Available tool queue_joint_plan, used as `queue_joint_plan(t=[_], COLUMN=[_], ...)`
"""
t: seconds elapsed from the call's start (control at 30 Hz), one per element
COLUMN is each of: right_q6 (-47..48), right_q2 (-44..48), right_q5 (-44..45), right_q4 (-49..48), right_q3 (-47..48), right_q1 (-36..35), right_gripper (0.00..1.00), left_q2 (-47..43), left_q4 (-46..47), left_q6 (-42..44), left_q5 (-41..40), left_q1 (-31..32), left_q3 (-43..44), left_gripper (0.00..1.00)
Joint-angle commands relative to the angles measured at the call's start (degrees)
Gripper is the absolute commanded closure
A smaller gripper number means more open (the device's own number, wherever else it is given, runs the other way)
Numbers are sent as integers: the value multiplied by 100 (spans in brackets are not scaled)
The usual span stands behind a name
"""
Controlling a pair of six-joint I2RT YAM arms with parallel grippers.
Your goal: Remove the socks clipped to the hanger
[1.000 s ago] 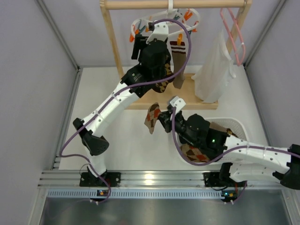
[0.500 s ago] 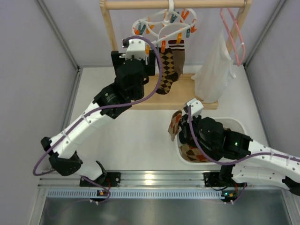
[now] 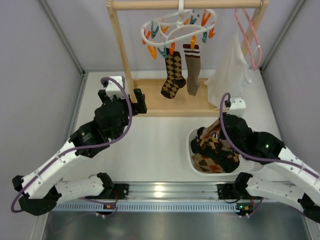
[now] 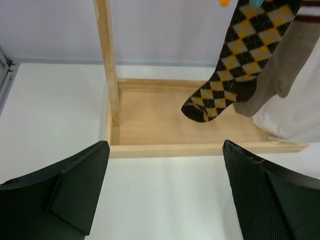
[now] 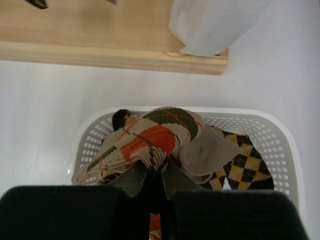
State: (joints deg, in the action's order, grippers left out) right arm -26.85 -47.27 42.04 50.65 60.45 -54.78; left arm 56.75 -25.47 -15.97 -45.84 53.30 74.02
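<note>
Main risk: the two socks left on the white plastic oval ring hanger with orange and teal clips [image 3: 180, 21] hung side by side, so a reach for the brown-and-yellow argyle fabric sock [image 3: 173, 75] could also catch the plain tan sock with a striped cuff [image 3: 191, 70]. A downward pull against a tight clip would likely swing the hanger or lift its hook off the bar of the wooden rack [image 4: 107, 75]. Left fingers [image 4: 75, 185] were spread wide and empty, high over the table [image 3: 150, 145], near and left of the rack base. Both clipped socks hung far and right of them, close together, with the rack post just left of the line of reach. Right fingers [image 5: 131, 181] were pinched narrow on an orange-and-green argyle sock [image 5: 150, 137], held above the white perforated plastic basket [image 5: 240, 114], which already held other socks. That sock bunched wide, so on release it could drape over the rim instead of dropping in.
</note>
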Motion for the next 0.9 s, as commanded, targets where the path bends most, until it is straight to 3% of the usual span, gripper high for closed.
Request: queue_joint_plan(t=[0.0, 0.13, 0.23, 0.43, 0.53, 0.63, 0.73, 0.87], right_q6=[-513, -497, -260, -636, -1110, -1471, -1604, -1622], right_q2=[340, 560, 535, 244, 262, 130, -55, 295], right_q5=[357, 410, -54, -2195, -2656, -2815, -2527, -2244], right_q4=[700, 630, 297, -1143, -2215, -3084, -3159, -2790], right_q3=[73, -94, -357, -1814, -2782, -3512, -3672, -3444], right_q1=[477, 863, 1329, 1717, 1708, 1708, 1717, 1717], right_gripper=[100, 100, 100, 100, 100, 99, 98, 73], left_q2=[-208, -445, -577, -920, -1069, -1210, -1342, -1430], left_q4=[-414, -721, -1082, -1495, -1574, -1618, -1627, -1619], left_q6=[-416, -556, -679, -671, -592, -574, -574, -618], left_q5=[163, 374, 593, 892, 1050, 1130, 1192, 1166], left_q1=[14, 14, 14, 14, 14, 14, 14, 14], left_q3=[-405, -617, -625, -634, -625, -704, -879, -1038], left_gripper=[2, 2, 2, 2, 2, 2, 2, 2])
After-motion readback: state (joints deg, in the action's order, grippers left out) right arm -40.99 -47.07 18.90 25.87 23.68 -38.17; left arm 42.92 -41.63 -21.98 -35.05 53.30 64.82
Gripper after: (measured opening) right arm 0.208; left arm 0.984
